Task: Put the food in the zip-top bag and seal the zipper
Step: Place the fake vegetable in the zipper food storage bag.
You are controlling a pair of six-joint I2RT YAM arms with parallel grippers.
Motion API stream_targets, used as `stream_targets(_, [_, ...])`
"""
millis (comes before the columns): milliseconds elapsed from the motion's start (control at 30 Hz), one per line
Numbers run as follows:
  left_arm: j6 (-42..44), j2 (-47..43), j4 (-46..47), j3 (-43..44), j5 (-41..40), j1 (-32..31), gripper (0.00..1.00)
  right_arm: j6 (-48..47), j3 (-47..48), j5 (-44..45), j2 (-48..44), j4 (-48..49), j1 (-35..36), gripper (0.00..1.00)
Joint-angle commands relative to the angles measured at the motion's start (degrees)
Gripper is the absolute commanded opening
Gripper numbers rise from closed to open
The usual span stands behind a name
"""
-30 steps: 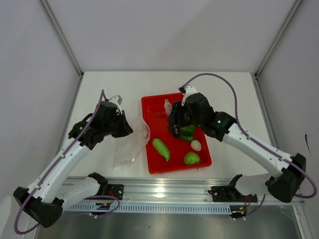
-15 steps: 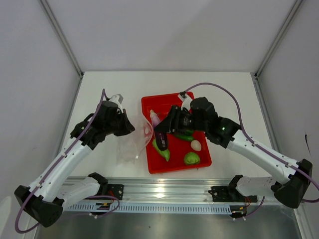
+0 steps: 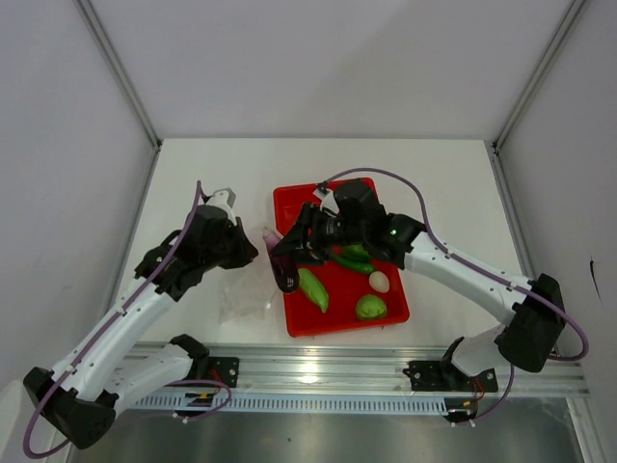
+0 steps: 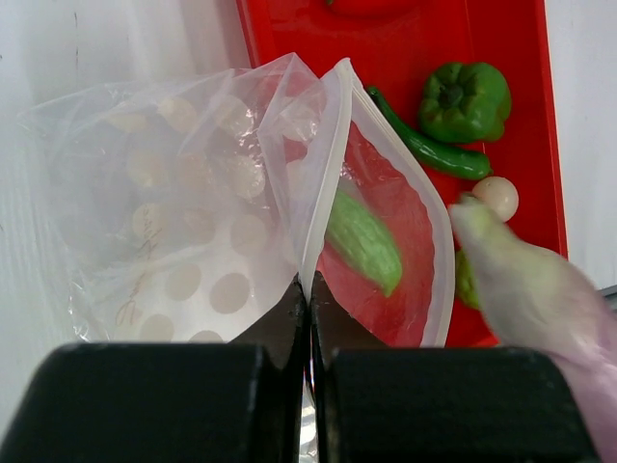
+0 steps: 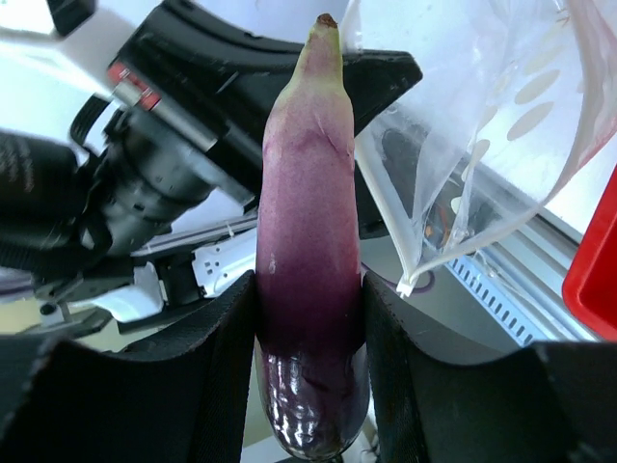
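Right wrist: eggplant gripped at the bag's mouth

Clamped on the purple eggplant [image 5: 307, 212], the right hand [image 5: 308, 328] holds it just beside the zip-top bag [image 4: 174, 222]. The left hand [image 4: 308, 313], fingers together, pinches the bag at its zipper [image 4: 326, 174]. The mouth gapes near the red tray [image 4: 525, 96] on the bench [image 3: 434, 174].

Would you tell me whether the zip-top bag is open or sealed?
Open: the left gripper pinches one lip of the zip-top bag, and its mouth gapes wide.
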Motion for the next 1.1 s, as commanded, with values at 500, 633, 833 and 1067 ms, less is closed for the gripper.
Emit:
stream_targets(500, [2.9,-4.1,3.7,-1.1,2.2,-1.7,0.01,3.6,2.6,-0.9,9.2,-2.1,-0.9,0.25])
stream_targets(633, [3.1,-4.5,4.0,-1.6,4.9,-1.9,0.01,3.9,3.3,2.8,10.6,-2.8,-1.3,0.25])
stream_targets(833, [2.5,-4.6,3.7,-1.0,6.1,-2.0,0.01,5.2,4.3,11.1,11.5,-3.8,-1.2,0.27])
stream_targets(1067, [1.5,-4.1,4.1,-0.6,8.8,-2.0,0.01,1.3,7.9,19.3,14.5,-6.6,0.4,0.27])
